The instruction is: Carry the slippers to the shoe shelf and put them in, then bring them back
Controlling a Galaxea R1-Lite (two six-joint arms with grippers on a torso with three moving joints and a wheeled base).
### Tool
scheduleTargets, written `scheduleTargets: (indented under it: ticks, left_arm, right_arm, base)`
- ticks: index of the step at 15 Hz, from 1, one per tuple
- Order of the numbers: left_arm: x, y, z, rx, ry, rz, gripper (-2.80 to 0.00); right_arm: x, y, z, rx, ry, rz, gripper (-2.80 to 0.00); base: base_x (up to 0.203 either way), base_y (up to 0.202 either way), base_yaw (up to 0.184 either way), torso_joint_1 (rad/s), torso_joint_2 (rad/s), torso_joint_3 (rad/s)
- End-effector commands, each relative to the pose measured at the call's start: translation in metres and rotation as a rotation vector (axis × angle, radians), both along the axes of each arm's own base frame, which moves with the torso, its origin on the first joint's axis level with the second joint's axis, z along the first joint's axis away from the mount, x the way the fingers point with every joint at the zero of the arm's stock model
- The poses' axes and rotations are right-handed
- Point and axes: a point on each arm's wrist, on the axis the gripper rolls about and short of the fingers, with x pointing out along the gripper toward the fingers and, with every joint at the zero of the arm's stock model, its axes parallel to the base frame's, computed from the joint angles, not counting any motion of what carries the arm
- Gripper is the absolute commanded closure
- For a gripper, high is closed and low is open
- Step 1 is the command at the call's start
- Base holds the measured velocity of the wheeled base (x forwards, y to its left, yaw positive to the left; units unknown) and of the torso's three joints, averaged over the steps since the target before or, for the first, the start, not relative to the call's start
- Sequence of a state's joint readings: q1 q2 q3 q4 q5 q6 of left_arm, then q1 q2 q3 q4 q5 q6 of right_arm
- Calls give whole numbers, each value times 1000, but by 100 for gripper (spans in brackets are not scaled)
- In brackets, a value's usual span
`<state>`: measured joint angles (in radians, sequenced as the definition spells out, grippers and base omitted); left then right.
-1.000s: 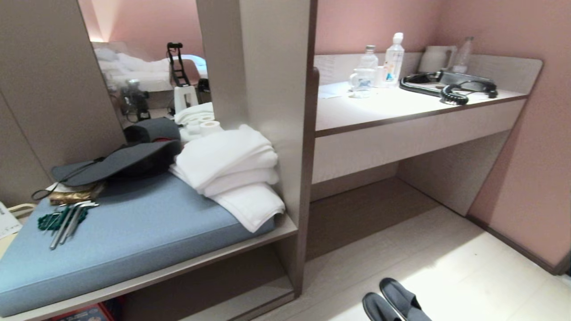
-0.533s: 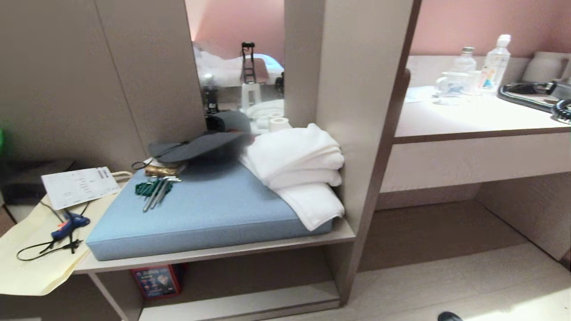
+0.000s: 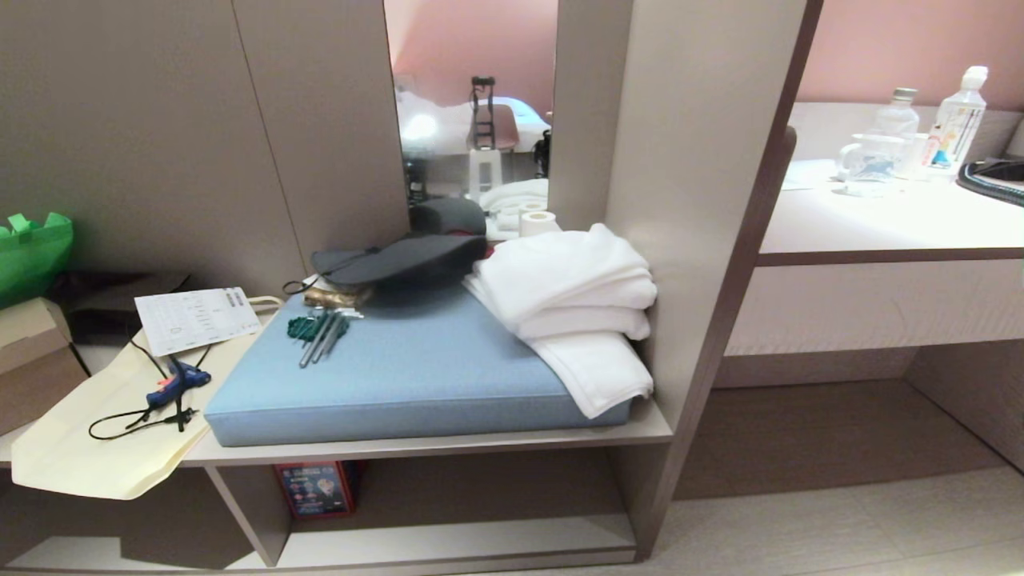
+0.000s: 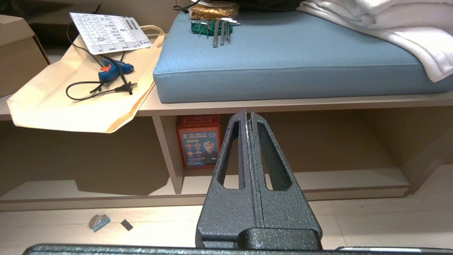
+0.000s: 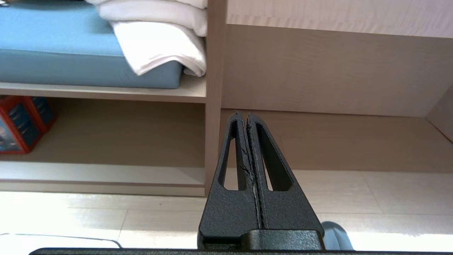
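Observation:
The shoe shelf [image 3: 480, 542] is the low open cubby under the cushioned bench, split by an upright divider [image 3: 250, 512]. It also fills the left wrist view as the shoe shelf [image 4: 347, 179], and its right end shows as the shoe shelf [image 5: 106, 173] in the right wrist view. One grey rounded toe of the slippers [image 5: 335, 235] shows on the floor just beside my right gripper [image 5: 243, 115]; the rest is hidden, and the head view shows none. My left gripper [image 4: 247, 114] points at the cubby. Both grippers are shut and hold nothing.
On the bench lie a blue cushion [image 3: 416, 376], folded white towels [image 3: 572, 304], a dark hat [image 3: 392, 260] and a cream bag [image 3: 104, 440] with a blue glue gun [image 3: 172, 384]. A red box [image 3: 316, 488] stands in the cubby. The desk [image 3: 880, 224] holds bottles at right.
The whole head view has swung left, so the bench now sits in the middle. The slippers have dropped out of its lower right corner. Neither arm has moved.

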<state>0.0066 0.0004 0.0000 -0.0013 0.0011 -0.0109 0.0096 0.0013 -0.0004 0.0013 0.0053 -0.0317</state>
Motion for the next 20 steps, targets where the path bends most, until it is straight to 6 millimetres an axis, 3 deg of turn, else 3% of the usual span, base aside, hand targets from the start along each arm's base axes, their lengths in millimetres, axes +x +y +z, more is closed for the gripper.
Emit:
scheduleTargets:
  ticks: [1, 4, 20]
  left_arm:
    - [0, 0, 0, 0, -1, 0, 0]
    - [0, 0, 0, -1, -1, 0, 0]
    - [0, 0, 0, -4, -2, -2, 0]
  right_arm:
    - [0, 0, 0, 0, 1, 0, 0]
    - [0, 0, 0, 1, -1, -1, 0]
    - [0, 0, 0, 10, 0, 1, 0]
  base:
    - [0, 0, 0, 0, 0, 0]
    - [-88, 0, 1, 6, 1, 1]
    - [-195, 0, 1, 3, 4, 1]
